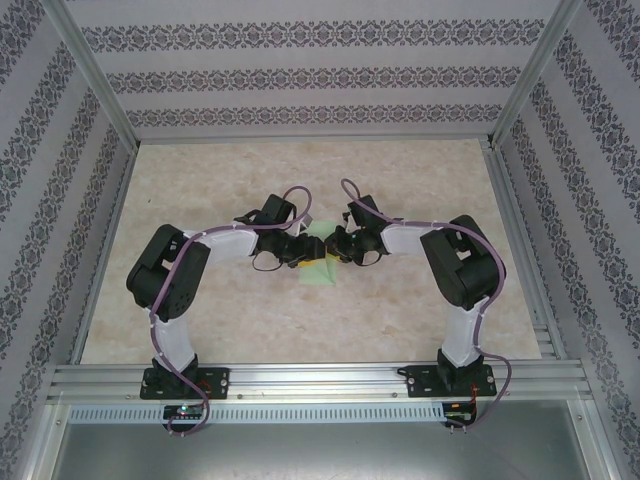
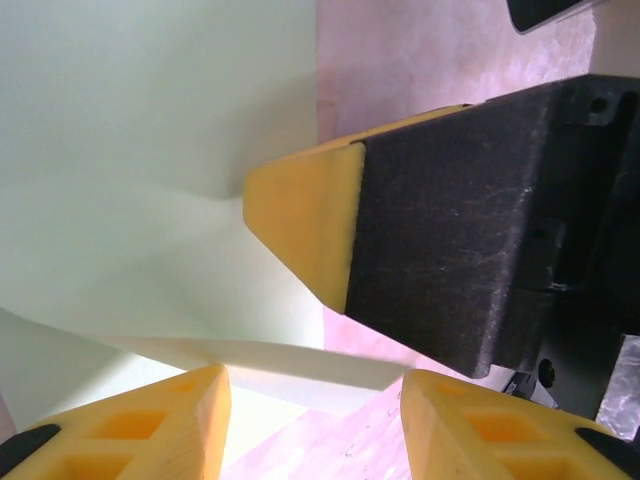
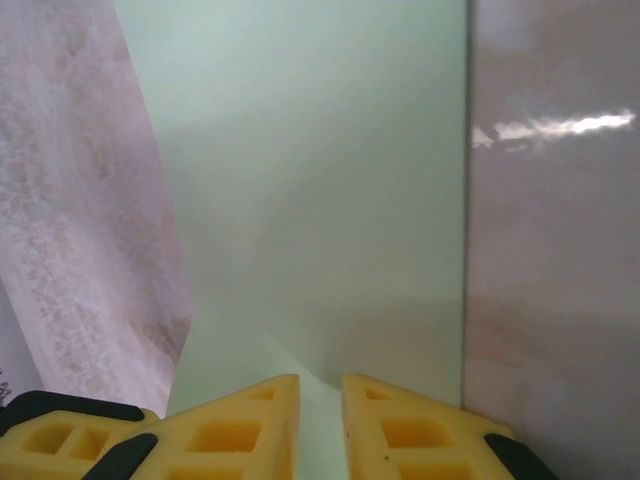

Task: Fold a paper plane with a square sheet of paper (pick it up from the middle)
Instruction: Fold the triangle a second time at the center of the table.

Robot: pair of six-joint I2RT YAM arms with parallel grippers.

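Your right gripper (image 3: pixel 320 420) opens over the square sheet of paper (image 3: pixel 320 200); left gripper (image 2: pixel 315 410) fingers spread. It's thin and floppy: grip near the crease.

Patterned wallpaper (image 1: pixel 300 75) in floral bands lined three sides; a pale marbled tabletop (image 1: pixel 420 170) sat inside a silver metal frame (image 1: pixel 320 378).

A pale, marbled beige surface (image 1: pixel 200 300) lies inside walls (image 1: pixel 300 75) papered in grey floral bands. Aluminium posts (image 1: pixel 95 85) stand at the back corners, and a slotted aluminium rail (image 1: pixel 320 378) runs along the near edge.
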